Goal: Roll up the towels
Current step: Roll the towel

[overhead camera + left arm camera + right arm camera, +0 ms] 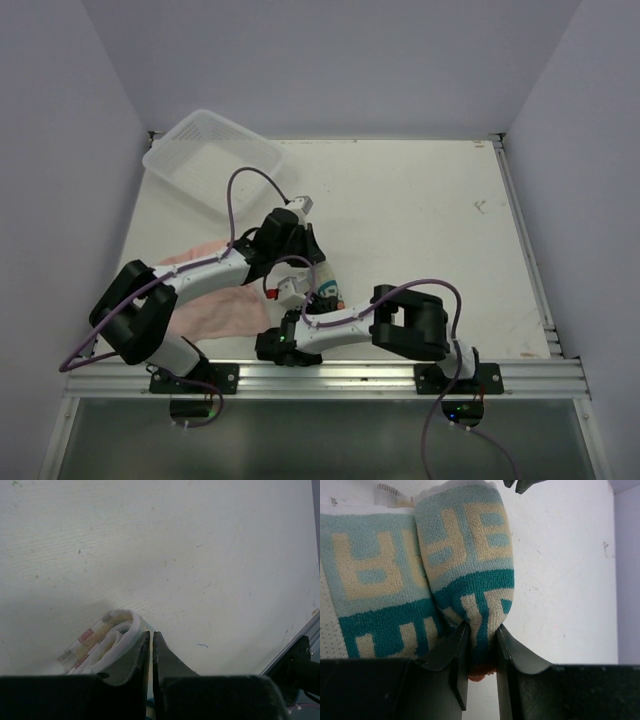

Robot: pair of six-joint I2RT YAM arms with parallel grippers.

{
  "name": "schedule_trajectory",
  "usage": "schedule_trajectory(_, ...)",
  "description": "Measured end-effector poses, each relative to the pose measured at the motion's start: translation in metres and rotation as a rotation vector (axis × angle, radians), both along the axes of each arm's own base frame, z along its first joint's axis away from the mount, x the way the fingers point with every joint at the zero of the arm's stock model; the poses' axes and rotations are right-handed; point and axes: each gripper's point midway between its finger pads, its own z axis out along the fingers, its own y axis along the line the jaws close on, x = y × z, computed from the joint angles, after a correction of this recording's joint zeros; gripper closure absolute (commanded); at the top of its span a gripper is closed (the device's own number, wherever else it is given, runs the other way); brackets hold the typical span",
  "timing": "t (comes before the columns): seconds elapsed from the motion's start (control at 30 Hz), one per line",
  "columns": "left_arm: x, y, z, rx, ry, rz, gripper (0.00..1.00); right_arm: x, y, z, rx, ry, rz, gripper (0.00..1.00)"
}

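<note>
The printed towel (465,535), teal and cream with big letters, lies partly rolled into a thick roll on the table. My right gripper (481,630) is shut on the roll's near end, with the orange edge showing between the jaws. My left gripper (151,634) is at the far end of the roll (107,632), its jaws closed to a thin slit with a strip of teal cloth deep inside. Seen from above, both grippers (318,258) (318,298) meet at this towel (326,283). The pink towel (225,310) lies flat under the left arm.
A white mesh basket (213,160) sits tilted at the back left corner. The bare white table (430,230) stretches to the right, bounded by walls and a metal rail (400,378) along the near edge.
</note>
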Motion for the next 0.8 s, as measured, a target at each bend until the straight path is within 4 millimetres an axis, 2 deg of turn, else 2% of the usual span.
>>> schedule_trajectory(0.2,-0.008,-0.001,-0.004,-0.014,0.01,-0.024,0.91,-0.006,-0.003,0.0,-0.116,-0.036,0.024,0.78)
schedule_trajectory(0.5,-0.027,-0.009,-0.013,-0.049,0.022,-0.08,0.91,-0.011,-0.004,-0.004,-0.177,-0.025,0.061,0.77)
schedule_trajectory(0.8,-0.036,-0.01,-0.023,-0.059,0.038,-0.09,0.92,-0.011,-0.004,-0.009,-0.209,-0.014,0.084,0.75)
